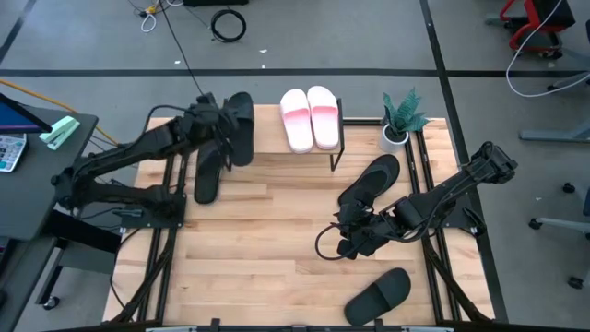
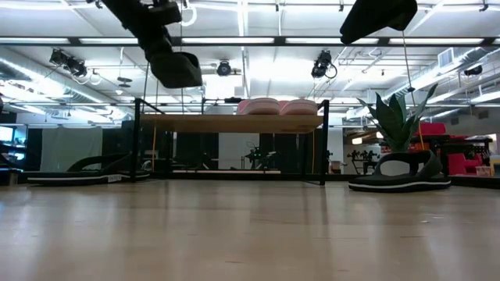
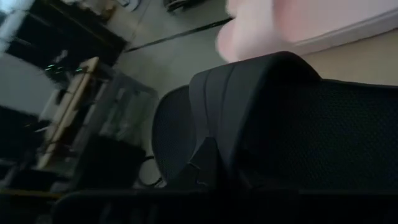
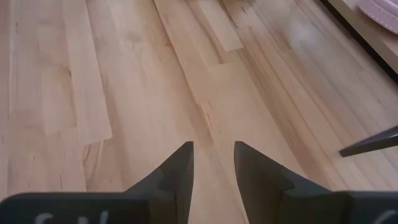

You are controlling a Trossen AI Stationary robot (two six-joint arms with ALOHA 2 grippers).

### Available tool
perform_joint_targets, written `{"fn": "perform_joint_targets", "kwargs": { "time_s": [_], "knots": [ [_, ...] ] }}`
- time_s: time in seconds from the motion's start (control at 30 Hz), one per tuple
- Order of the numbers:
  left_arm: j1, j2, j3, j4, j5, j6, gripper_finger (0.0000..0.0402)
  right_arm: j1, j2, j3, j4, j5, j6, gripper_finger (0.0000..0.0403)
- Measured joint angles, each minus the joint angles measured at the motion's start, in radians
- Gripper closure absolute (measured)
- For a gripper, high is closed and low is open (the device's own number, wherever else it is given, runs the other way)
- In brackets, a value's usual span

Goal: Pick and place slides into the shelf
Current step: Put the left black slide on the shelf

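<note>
My left gripper point(image 1: 224, 124) is shut on a black slide point(image 1: 242, 129) and hovers over the left part of the shelf point(image 1: 269, 124). In the low view that slide point(image 2: 176, 69) hangs above the shelf's plank point(image 2: 234, 122). Two pale pink slides point(image 1: 310, 117) lie side by side on the plank's right part. A second black slide point(image 1: 207, 175) lies on the table near the shelf's left legs. A third point(image 1: 373, 178) lies right of centre and another point(image 1: 379, 295) at the near edge. My right gripper point(image 1: 353, 238) is open and empty above bare tabletop point(image 4: 212, 155). My left gripper holds the black slide at its left long side, about mid-length point(image 1: 232, 127), coming from the table's left; the fingers themselves are hidden by the wrist and the slide. The slide is lifted clear above the shelf plank, roughly level, its length running far to near.
A potted plant point(image 1: 402, 120) stands at the far right beside the shelf's black leg point(image 1: 337, 148). Bare wood lies between the arms in the table's middle point(image 1: 267, 231). Off the table's left stands a dark side table with small items point(image 1: 37, 138).
</note>
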Motion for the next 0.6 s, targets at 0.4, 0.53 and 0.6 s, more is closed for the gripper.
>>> {"fn": "perform_joint_targets", "kwargs": {
  "time_s": [0.4, 0.53, 0.6],
  "knots": [
    [0.131, 0.129, 0.000, 0.086, 0.153, 0.095, 0.0390, 0.000, 0.000, 0.000, 0.000, 0.000, 0.000, 0.0282],
    [0.169, 0.183, 0.001, 0.121, 0.148, 0.114, 0.0390, 0.000, 0.000, 0.000, 0.000, 0.000, 0.000, 0.0282],
    [0.192, 0.208, 0.001, 0.104, 0.148, 0.115, 0.0390, 0.000, 0.000, 0.000, 0.000, 0.000, 0.000, 0.0282]
  ]
}}
